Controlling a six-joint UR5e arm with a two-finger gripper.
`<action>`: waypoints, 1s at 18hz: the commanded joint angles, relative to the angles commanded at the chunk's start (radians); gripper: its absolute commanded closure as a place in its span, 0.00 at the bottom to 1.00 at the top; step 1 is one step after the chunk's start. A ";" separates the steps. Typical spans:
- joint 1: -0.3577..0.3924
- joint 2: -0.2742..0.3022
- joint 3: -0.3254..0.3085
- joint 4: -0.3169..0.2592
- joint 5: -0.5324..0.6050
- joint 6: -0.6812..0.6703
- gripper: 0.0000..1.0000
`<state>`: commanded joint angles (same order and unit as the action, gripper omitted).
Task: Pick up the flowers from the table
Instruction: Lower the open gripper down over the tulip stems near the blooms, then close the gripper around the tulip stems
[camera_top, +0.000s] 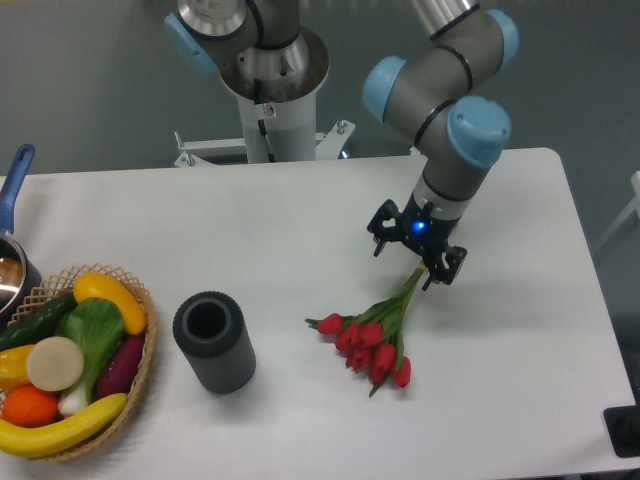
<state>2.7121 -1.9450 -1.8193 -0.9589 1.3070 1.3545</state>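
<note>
The black two-finger gripper (409, 252) hangs spread wide over the stem ends of the bunch of red tulip flowers (372, 336), hiding their tips; contact can't be made out. The flowers lie flat on the white rounded table (300, 220), right of the dark ribbed cylinder (213, 340).

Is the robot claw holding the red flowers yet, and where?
Not yet. The gripper is open above the green stems of the flowers, which lie flat on the table. Nothing is held.
</note>
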 joint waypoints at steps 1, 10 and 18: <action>-0.002 -0.015 0.002 0.017 0.000 0.000 0.00; -0.025 -0.071 0.026 0.045 0.051 -0.037 0.00; -0.046 -0.098 0.025 0.075 0.052 -0.043 0.00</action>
<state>2.6661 -2.0432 -1.7948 -0.8836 1.3591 1.3116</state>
